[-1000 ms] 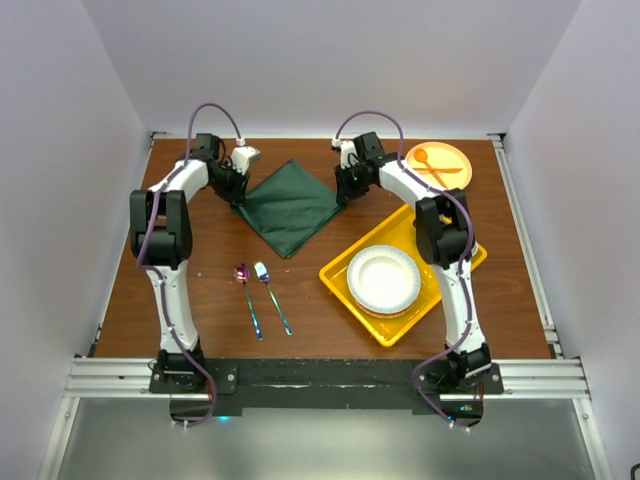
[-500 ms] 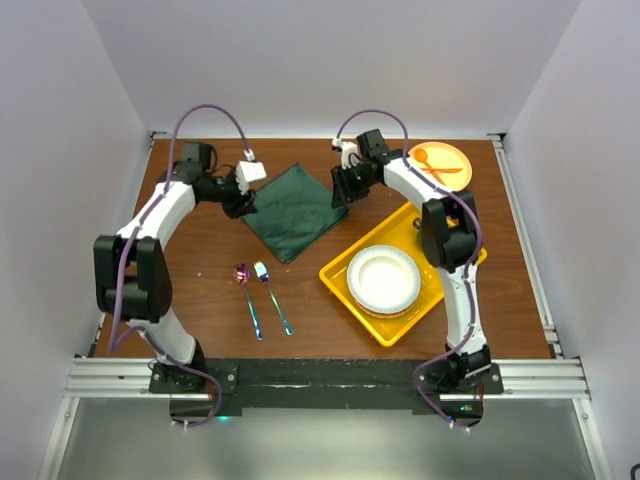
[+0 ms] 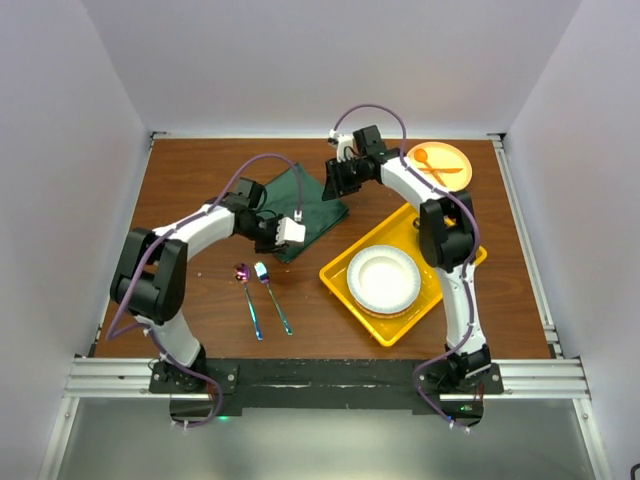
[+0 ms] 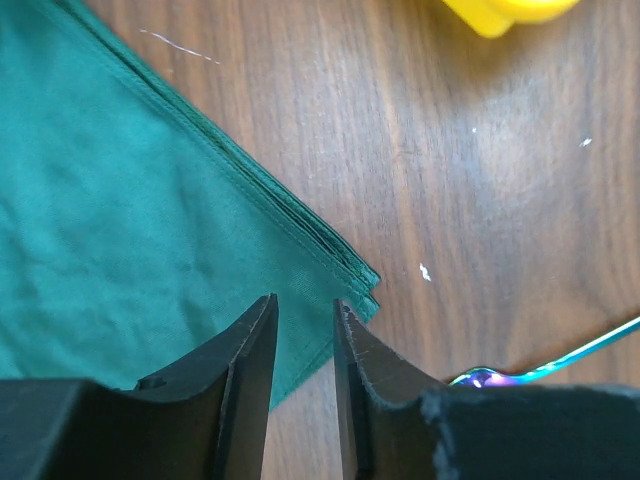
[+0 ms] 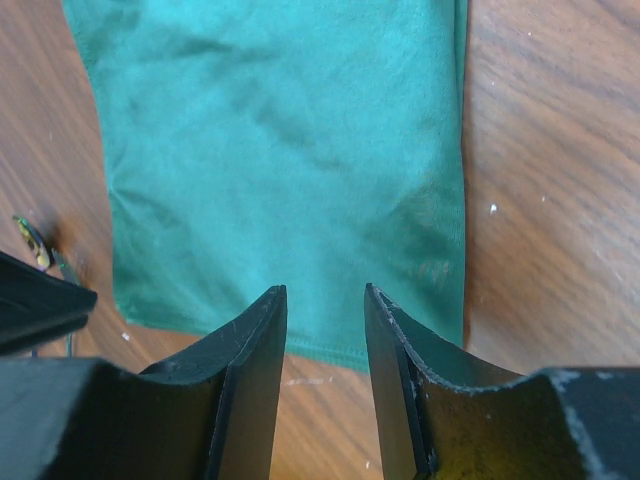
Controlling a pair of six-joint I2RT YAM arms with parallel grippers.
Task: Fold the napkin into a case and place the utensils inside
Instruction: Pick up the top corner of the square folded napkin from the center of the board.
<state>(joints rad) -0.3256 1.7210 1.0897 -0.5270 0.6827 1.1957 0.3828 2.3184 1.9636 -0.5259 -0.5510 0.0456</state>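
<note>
What mattered for my next move was that the napkin [image 3: 315, 200] lay between the two claws, a folded diamond on the desk [image 3: 190, 180]. Its near corner sat directly under the left claw [image 4: 304, 302] and its far right edge just ahead of the right claw [image 5: 324, 290]. The left arm crossed over part of the cloth in the top view, so I could not read its long axis there. The right wrist view showed it stretching away from that claw.

The left claw's jaws stood a narrow slit apart with nothing between them, only cloth and wood below. The right claw's jaws stood somewhat wider, also empty, straddling the cloth's near hem from above. Neither arm was clearly nearer; each had its own corner.

The cloth looked dark green, matte and flat, with several stacked layers showing along the edge at the left claw's corner. I judged it not yet a narrow pouch. The utensils [image 3: 262, 271] lay side by side nearer the arm bases, apart from the napkin.
</note>
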